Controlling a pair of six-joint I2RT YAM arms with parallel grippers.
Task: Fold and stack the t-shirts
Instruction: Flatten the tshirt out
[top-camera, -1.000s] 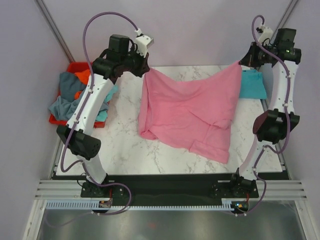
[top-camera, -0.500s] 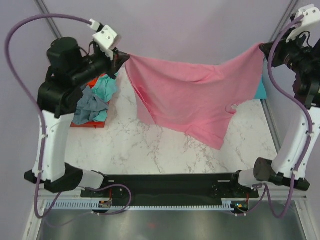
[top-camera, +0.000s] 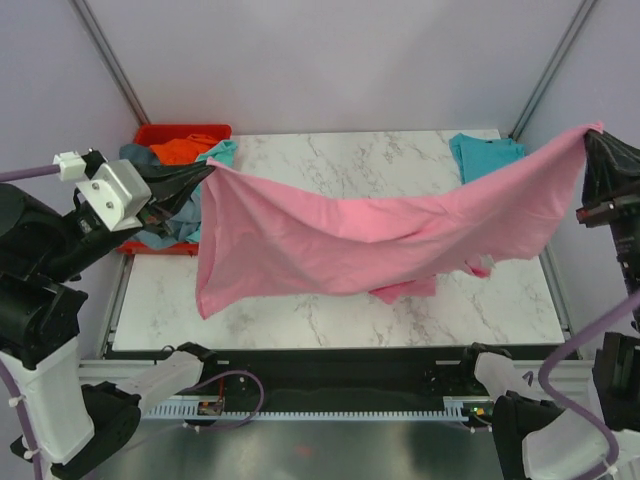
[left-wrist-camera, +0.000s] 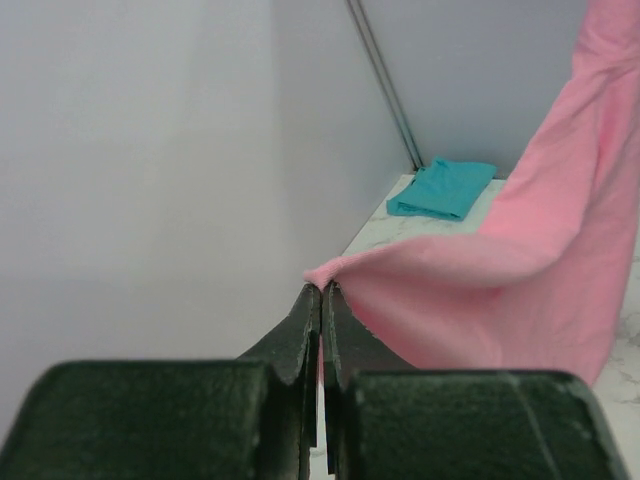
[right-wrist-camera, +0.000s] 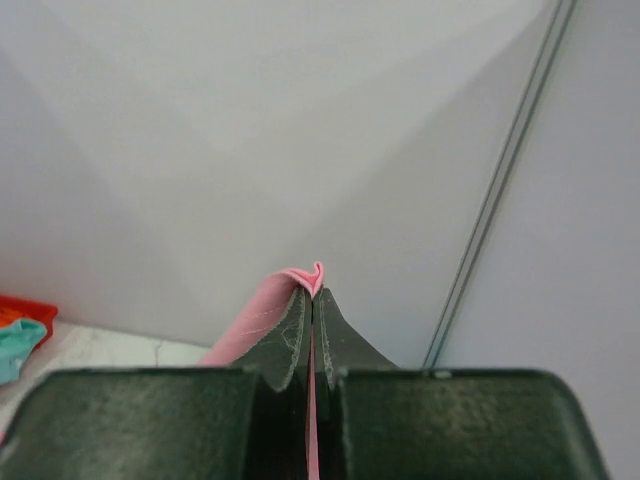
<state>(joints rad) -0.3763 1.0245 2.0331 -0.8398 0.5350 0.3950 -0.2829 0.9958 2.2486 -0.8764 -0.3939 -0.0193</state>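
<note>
Pink t-shirt (top-camera: 370, 232): hung above the table (top-camera: 300, 312).
Grip: left gripper (top-camera: 205, 168) and right gripper (top-camera: 590, 136) pinch its corners.
Next: I'd lower evenly, taut.

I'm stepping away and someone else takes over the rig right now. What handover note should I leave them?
Left gripper: shut on one corner of the pink cloth t-shirt.
Right gripper: shut on the opposite corner; the shirt hangs stretched between them above the white marble table.
Done: one folded teal t-shirt lies at the table's far right corner.
Left: fold the pink one and stack it, then the heap of shirts in the red plastic bin.
</note>
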